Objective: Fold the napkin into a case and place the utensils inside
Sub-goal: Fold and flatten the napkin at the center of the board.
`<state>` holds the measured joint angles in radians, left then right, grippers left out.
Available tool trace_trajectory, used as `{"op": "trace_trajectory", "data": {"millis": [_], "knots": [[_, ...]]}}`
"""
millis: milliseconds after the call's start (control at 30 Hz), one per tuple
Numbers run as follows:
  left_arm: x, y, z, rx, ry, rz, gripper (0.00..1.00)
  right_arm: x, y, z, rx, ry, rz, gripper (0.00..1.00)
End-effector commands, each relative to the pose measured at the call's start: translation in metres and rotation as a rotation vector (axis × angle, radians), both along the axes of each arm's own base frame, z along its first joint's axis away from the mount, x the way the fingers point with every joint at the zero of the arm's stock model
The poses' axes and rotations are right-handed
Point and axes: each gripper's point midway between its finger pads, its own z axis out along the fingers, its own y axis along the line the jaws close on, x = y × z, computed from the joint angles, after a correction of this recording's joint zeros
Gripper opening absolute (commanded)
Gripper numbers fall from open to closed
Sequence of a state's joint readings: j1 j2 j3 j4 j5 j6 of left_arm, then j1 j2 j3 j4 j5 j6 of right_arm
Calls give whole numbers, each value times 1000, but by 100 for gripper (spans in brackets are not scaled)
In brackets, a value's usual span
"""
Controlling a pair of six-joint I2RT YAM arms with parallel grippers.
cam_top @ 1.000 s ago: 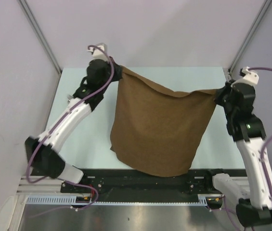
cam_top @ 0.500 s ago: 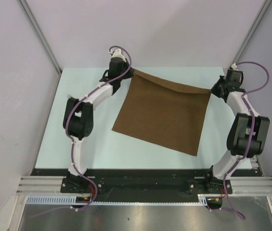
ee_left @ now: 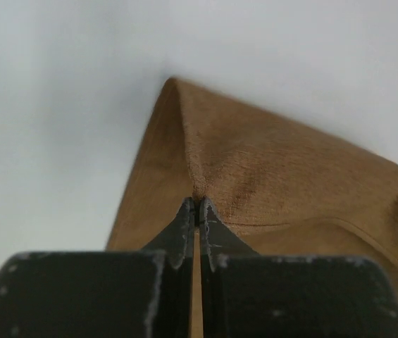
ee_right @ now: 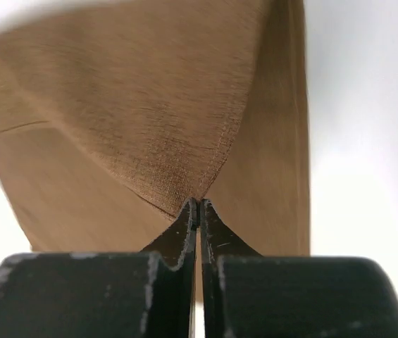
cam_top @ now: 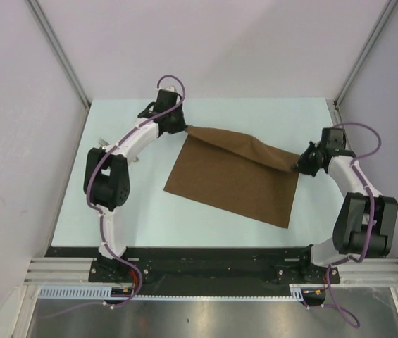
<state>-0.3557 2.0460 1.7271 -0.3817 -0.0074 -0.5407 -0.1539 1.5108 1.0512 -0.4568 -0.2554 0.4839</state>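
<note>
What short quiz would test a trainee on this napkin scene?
1. Which grips the napkin? A: the left gripper only. B: the right gripper only. C: both.
2. True or false: the napkin lies wholly flat on the table.
3. Which task things are not in view?
Key: 1 C. 2 false; its far edge is raised between the grippers. 3 none.
</note>
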Motion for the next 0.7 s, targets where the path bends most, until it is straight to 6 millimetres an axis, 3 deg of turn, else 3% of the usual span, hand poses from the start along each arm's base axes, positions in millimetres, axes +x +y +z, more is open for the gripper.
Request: {"op": "trace_trajectory", "data": {"millis": [0,67,100,133,467,667], "knots": [[-69,42,-20,175,180,-16,0,-73,21,-34,56,191,-4,0],[-76,54,-15,217,151,-5,0,-90,20,-43,35,224,-16,0],[-87,57,-28,228,176,-20,0,-96,20,-44,35,221,-21,0],[-89,57,-24,220,160,-24,0,-107,21,-51,36,248,-30,0],[-138,74,-69,270,286,-36,0,-138,32,-55,-3,270,-36,0],[-143,73,-74,255,300,-35,0,-161,34,-79,-19,383,-77,0]]}}
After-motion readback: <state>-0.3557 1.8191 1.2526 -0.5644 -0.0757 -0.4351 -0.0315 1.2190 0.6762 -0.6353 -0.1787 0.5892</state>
